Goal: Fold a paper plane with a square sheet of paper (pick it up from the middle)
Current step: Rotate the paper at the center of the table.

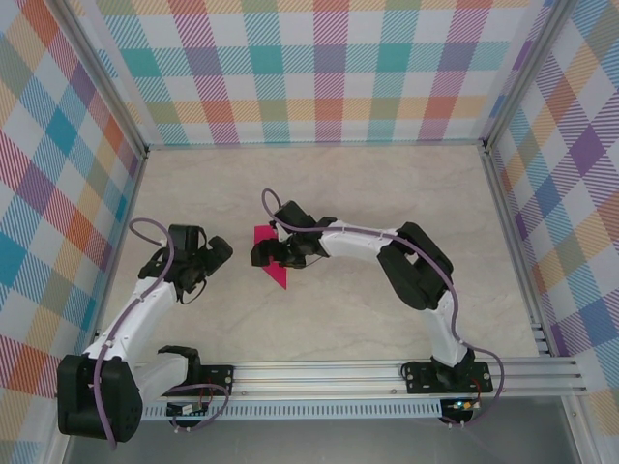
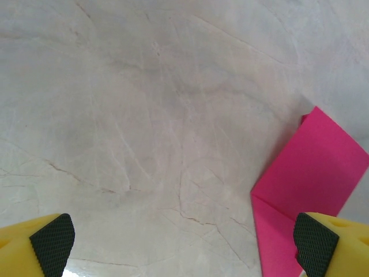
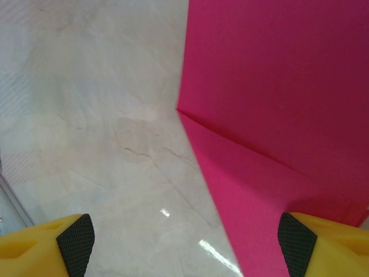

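Note:
The magenta-pink sheet of paper lies folded on the table, one point toward the near edge. A crease runs across it in the right wrist view. My right gripper hovers over its middle and hides its full outline, so I cannot tell if it has the paper plane's shape. That gripper is open, with the paper's left edge lying flat below and between its fingers. My left gripper stands open just left of the paper. In its own view the paper reaches its right fingertip.
The marble-look table top is walled by plaid panels at the back and both sides. A metal rail with the arm bases runs along the near edge.

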`<state>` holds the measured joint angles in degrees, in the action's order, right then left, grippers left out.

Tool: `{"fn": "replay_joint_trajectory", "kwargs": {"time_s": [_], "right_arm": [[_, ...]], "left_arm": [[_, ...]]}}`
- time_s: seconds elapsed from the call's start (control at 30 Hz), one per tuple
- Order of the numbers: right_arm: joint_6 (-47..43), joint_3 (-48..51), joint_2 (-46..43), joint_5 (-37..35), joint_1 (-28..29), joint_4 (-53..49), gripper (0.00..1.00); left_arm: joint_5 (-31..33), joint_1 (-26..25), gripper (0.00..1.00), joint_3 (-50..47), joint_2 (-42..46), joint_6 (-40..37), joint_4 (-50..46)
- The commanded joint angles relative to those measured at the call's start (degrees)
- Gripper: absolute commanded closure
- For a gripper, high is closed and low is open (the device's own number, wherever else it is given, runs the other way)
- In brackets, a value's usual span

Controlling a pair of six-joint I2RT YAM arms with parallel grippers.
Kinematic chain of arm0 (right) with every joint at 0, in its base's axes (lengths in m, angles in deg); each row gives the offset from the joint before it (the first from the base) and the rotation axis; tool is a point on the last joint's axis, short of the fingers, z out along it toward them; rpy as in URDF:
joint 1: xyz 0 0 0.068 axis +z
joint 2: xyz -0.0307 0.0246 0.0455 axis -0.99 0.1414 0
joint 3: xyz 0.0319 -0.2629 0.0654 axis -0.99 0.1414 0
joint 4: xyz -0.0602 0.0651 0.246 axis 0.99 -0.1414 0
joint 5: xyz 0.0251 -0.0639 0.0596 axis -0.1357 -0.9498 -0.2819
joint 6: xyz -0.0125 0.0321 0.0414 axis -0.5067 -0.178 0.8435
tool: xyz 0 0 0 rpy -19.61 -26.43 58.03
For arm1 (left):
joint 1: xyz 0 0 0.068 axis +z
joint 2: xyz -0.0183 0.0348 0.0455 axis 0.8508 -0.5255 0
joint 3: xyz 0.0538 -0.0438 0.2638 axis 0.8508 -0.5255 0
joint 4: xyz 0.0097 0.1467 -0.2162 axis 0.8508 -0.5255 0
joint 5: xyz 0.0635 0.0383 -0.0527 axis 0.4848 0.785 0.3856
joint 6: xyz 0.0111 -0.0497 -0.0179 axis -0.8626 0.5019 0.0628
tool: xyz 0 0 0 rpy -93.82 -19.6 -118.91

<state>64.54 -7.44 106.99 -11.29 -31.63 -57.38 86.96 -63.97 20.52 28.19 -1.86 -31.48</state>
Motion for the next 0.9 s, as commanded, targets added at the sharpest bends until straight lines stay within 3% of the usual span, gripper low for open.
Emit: {"fn": "replay_joint_trajectory", "kwargs": {"time_s": [0.0, 0.13, 0.3, 0.5, 0.63, 0.87], "right_arm": [[-1.35, -2.79, 1.56, 1.6, -0.12, -5.06, 0.15], [-7.84, -3.4, 2.16, -0.96, -0.22, -12.25, 0.15], [-24.04, -1.55, 0.36, -4.69, -0.86, -21.05, 0.14], [-32.17, 3.69, -6.01, -5.57, -4.4, -22.0, 0.15], [-29.38, 4.34, -10.62, -5.68, -4.54, -19.6, 0.15], [-10.04, 12.84, -17.71, -6.64, -4.54, -7.56, 0.17]], "left_arm": [[-1.2, 1.17, 0.0, -0.91, 0.33, 0.49, -0.52], [-3.65, 1.18, 0.0, -0.7, -0.85, 0.06, 0.88], [-6.57, 1.15, 0.0, -0.3, -2.01, -0.93, 1.8], [-9.92, 1.15, 0.0, -0.13, -2.63, -2.08, 2.92], [-12.29, 1.06, 0.0, -0.28, -3.38, -2.44, 3.83], [-17.43, 0.75, 0.0, -1.69, -4.25, -1.77, 7.47]]}}
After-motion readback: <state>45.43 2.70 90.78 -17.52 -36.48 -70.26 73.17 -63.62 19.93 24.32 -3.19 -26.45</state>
